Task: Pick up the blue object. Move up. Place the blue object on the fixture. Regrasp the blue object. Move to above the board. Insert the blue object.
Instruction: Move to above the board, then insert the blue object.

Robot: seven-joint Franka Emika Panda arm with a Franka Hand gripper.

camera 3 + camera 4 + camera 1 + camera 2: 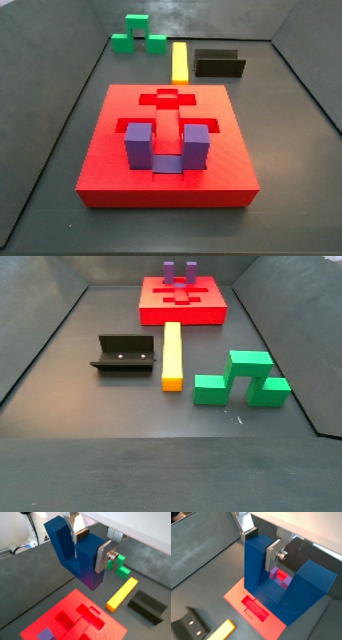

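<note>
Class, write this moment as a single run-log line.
gripper: shut on blue block, above the board, out of both side views | board: purple block seated | fixture: empty

Floor point(80, 396): dark grey, matte, faint scuffs, flat across both side views. Side walls point(54, 60) same dark grey, rising at a slant around the floor like a shallow tray. Back wall point(201, 15) mottled grey. Light even and soft, weak shadows. In a wrist view, a bright white patch point(17, 527) beyond the wall edge; detail unclear.
</note>
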